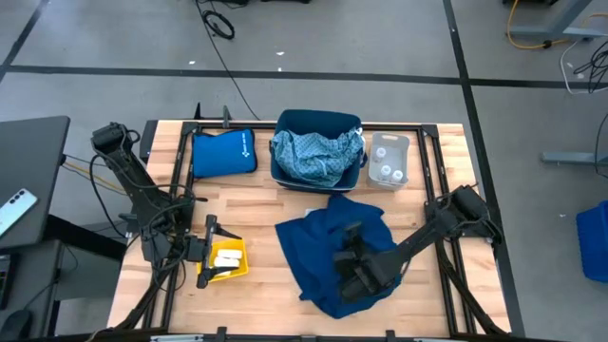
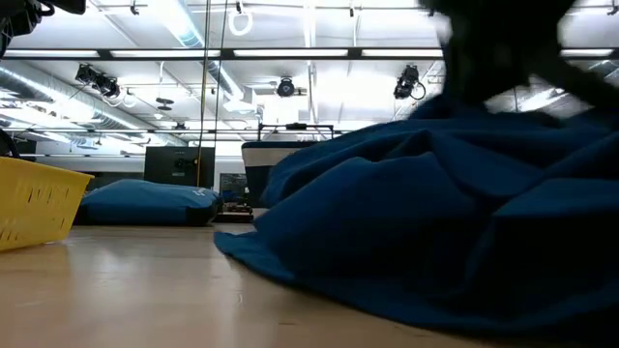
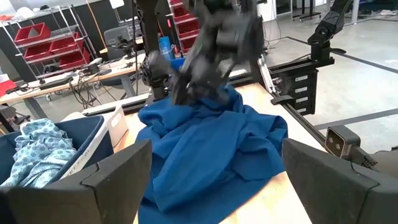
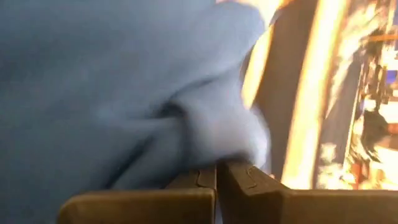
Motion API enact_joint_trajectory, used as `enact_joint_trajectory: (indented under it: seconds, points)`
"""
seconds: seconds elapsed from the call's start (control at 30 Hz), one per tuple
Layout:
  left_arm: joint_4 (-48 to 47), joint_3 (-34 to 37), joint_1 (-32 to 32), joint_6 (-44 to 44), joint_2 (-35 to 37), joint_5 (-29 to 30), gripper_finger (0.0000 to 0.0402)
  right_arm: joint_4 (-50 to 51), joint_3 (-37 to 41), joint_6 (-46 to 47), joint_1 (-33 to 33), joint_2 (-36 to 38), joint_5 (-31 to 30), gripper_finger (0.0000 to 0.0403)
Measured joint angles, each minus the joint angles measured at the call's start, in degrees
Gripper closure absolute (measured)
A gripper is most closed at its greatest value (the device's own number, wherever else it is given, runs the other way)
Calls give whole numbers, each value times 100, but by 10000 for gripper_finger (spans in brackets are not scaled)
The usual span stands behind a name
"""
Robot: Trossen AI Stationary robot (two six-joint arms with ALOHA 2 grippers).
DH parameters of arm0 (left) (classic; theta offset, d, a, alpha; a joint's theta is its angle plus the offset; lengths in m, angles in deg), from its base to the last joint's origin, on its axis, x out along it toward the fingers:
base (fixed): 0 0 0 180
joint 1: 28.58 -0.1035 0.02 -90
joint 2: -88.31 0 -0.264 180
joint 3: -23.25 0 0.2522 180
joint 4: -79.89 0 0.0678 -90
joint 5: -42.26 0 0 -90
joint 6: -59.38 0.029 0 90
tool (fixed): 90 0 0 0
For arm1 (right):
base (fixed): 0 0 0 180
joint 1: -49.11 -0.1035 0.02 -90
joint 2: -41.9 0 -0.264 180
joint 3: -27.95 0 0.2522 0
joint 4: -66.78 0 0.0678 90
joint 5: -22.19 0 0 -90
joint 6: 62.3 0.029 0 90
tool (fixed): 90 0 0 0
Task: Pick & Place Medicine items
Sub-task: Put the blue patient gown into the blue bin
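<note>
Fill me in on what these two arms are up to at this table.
The right hand is shut and down on the dark blue cloth spread mid-table, apparently pinching a fold of it. The left hand waits open beside the yellow tray, which holds a couple of pale medicine items. More whitish bottles sit in a clear container at the back.

Evenly lit from overhead strip lamps (image 2: 184,24), glaring white in low view. Soft shadows under the blue cloth (image 1: 332,249). Heavily motion-smeared in right wrist view, with orange streaks; blurred dark arm in left wrist view.
</note>
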Motion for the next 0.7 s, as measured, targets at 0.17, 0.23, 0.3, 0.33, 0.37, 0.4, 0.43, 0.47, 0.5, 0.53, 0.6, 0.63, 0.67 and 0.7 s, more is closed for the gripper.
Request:
enact_joint_trajectory:
  seconds: [0.17,0.23,0.3,0.33,0.37,0.4,0.43,0.47,0.5,0.53,0.6,0.63,0.67,0.7]
  points:
    - [0,0,0,5,-15,-10,40,191,-1340,-30,-185,9,343,403]
    - [-3,0,0,9,-51,-15,40,192,-1762,63,-228,9,757,402]
    - [-1,0,0,3,-92,-17,40,180,-2124,198,-257,9,1365,397]
    - [-2,0,0,1,-117,-16,40,137,-2247,272,-269,9,1668,393]
    - [-3,0,0,0,-142,-17,40,75,-2326,348,-287,13,1902,388]
    - [-3,0,0,0,-165,-17,40,-1,-2362,397,-321,13,2082,380]
    - [-4,0,0,-6,-183,-16,40,-113,-2362,416,-366,13,2206,371]
    - [-3,0,0,-8,-201,-17,40,-219,-2351,415,-412,13,2365,359]
    - [-3,0,0,-17,-211,-14,40,-318,-2321,394,-463,13,2510,346]
    - [-3,0,0,-21,-220,-14,40,-374,-2303,387,-507,7,2650,332]
    - [-4,0,0,-27,-221,-9,40,-422,-2290,449,-592,-56,2904,302]
    - [0,0,0,-24,-221,-7,40,-425,-2284,512,-645,-92,2989,288]
    - [-6,0,0,-18,-221,-5,40,-417,-2281,599,-693,-144,3054,273]
    - [-5,0,0,-9,-221,-4,40,-446,-2281,660,-732,-202,3140,260]
